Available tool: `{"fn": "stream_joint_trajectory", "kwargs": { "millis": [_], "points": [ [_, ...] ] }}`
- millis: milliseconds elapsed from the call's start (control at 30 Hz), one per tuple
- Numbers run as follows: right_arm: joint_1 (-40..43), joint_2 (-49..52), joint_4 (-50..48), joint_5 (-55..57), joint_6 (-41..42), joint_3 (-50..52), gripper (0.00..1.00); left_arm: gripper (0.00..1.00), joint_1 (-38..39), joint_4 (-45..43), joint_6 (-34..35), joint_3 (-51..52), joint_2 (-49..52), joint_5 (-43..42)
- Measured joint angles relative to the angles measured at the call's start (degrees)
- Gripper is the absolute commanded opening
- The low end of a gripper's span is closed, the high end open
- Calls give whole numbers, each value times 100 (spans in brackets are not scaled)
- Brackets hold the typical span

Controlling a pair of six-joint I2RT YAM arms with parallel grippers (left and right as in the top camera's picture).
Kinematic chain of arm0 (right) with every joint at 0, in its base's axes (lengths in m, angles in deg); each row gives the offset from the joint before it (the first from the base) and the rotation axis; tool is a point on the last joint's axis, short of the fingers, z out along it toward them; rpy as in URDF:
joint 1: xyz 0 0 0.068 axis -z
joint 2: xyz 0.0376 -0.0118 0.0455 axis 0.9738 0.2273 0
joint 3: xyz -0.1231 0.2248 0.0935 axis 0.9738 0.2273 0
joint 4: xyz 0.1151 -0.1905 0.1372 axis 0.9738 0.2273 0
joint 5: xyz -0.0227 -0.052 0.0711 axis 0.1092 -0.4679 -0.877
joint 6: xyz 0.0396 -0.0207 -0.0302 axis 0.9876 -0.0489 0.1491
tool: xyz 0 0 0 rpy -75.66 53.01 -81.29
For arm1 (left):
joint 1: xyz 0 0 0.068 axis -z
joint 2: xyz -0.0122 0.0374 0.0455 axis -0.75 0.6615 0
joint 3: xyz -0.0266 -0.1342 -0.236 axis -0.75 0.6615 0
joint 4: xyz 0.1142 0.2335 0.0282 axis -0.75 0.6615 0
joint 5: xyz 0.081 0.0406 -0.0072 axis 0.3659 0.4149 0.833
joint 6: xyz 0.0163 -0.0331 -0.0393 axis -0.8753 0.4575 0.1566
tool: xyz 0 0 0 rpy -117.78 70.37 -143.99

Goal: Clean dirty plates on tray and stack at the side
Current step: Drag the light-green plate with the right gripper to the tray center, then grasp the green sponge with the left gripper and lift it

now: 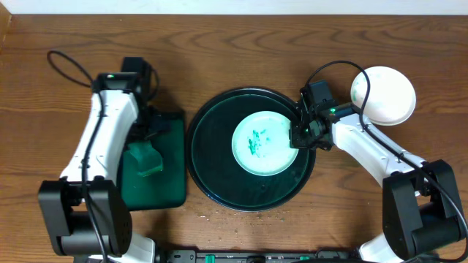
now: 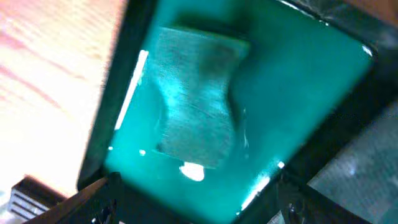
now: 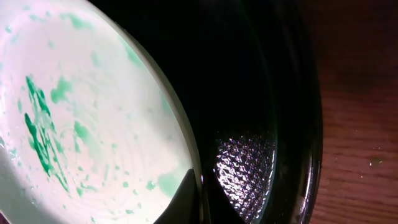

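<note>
White rounded shells with black joints form the left arm at frame left and the right arm at frame right. Each joins a boxy black base in a bottom corner. A thin black cable loops above each, and a green light glows near each wrist.

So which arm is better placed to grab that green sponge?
Left. The left gripper hangs open over the sponge in the small tray; the right gripper is shut at the plate's rim.
</note>
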Motion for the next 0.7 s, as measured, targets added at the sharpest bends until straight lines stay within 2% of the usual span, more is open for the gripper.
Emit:
{"fn": "stream_joint_trajectory", "kwargs": {
  "millis": [167,333,500,633,700],
  "points": [
    [0,0,-2,-7,0,0,1,71,-505,-131,-61,216,0,7],
    [0,0,-2,-13,0,0,1,69,-566,-632,-216,776,0,-210],
    [0,0,4,-13,0,0,1,54,-533,-1250,-343,1362,0,-330],
    [0,0,46,-17,0,0,1,48,-533,-1665,-363,1709,2,-393],
    [0,0,63,-26,0,0,1,38,-533,-1810,-363,1781,22,-407]
  ]
}}
